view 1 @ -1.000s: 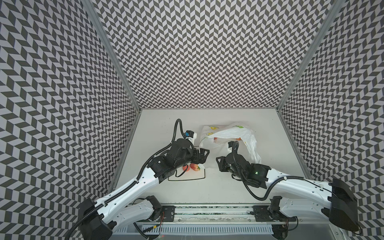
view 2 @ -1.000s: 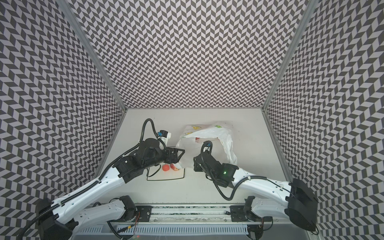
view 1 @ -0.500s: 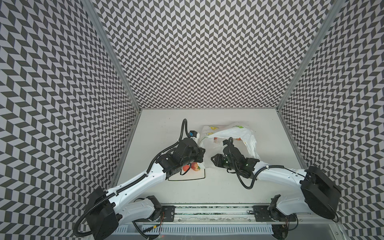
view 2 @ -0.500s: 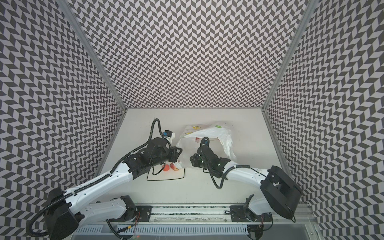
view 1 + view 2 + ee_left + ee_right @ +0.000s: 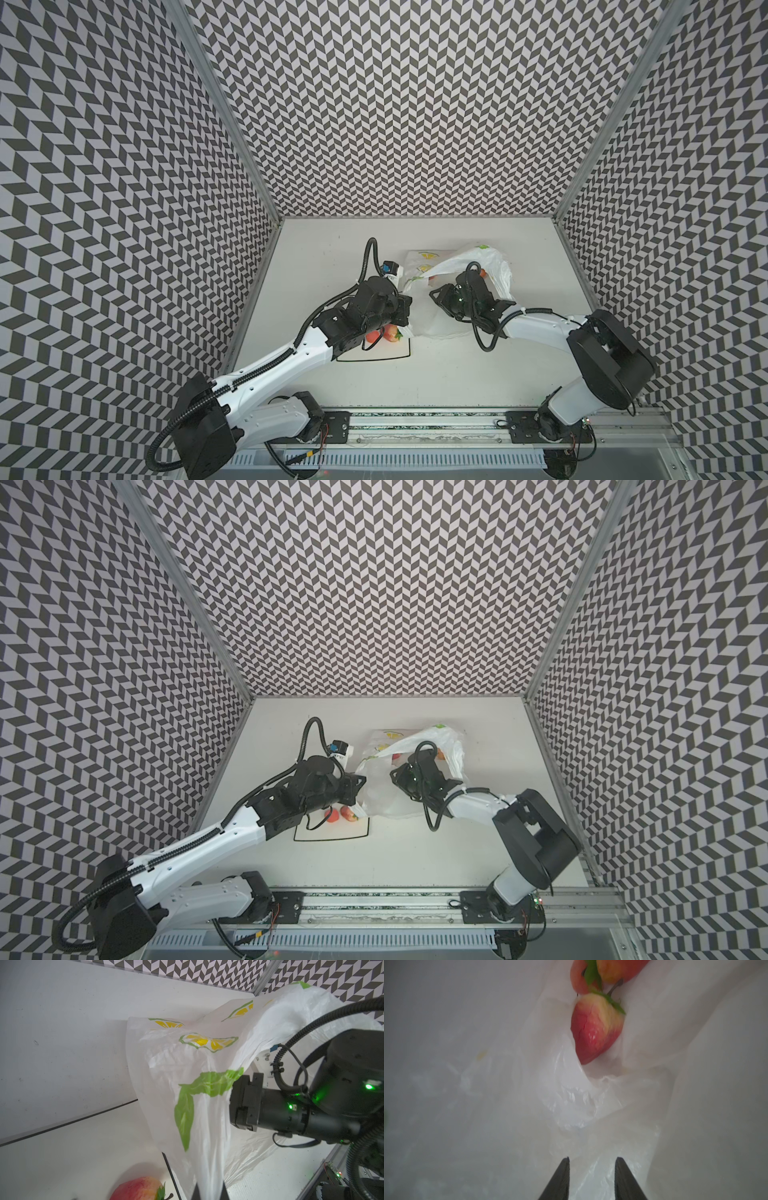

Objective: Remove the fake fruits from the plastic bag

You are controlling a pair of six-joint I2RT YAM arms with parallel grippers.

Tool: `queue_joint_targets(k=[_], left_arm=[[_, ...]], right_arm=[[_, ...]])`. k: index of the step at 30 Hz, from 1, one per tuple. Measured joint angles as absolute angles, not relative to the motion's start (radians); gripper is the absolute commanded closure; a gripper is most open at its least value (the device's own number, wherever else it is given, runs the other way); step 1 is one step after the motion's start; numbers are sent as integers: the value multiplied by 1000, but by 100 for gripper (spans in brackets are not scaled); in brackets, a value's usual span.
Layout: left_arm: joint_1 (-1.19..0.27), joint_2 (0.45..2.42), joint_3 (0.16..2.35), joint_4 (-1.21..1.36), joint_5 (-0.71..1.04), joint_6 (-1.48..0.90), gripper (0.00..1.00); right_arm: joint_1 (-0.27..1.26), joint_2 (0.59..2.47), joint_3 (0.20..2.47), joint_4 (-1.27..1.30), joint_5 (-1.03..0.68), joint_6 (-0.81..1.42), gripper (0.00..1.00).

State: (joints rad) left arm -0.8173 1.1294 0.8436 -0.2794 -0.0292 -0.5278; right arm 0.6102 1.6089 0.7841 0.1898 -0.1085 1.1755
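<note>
Plastic bag, strawberries inside, tight in left end effector; right end effector spread.

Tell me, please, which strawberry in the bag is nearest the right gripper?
The fully visible strawberry, tip toward the right gripper; the others lie beyond its leaves.

This is a robotics lab test cell. Chevron-patterned walls box it in on three sides, joined at the corners by bare aluminium posts. A plain white table forms the floor of the box. Along its near edge runs a metal rail, where the left arm and right arm have their bases. Corrugated cable loops off the arms, and a green status light glows on one housing.
</note>
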Motion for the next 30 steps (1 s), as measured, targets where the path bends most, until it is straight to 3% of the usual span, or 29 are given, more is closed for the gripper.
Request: queue_joint_targets(k=[19,30], left_arm=[[-832,1123,846,-264,-28,-505,100],[-832,1124,864,-262,-31,-490,100]], right_arm=[[533,1908,1016,269,-19,1287,38],[542,2012,1181,121,1,1278,39]])
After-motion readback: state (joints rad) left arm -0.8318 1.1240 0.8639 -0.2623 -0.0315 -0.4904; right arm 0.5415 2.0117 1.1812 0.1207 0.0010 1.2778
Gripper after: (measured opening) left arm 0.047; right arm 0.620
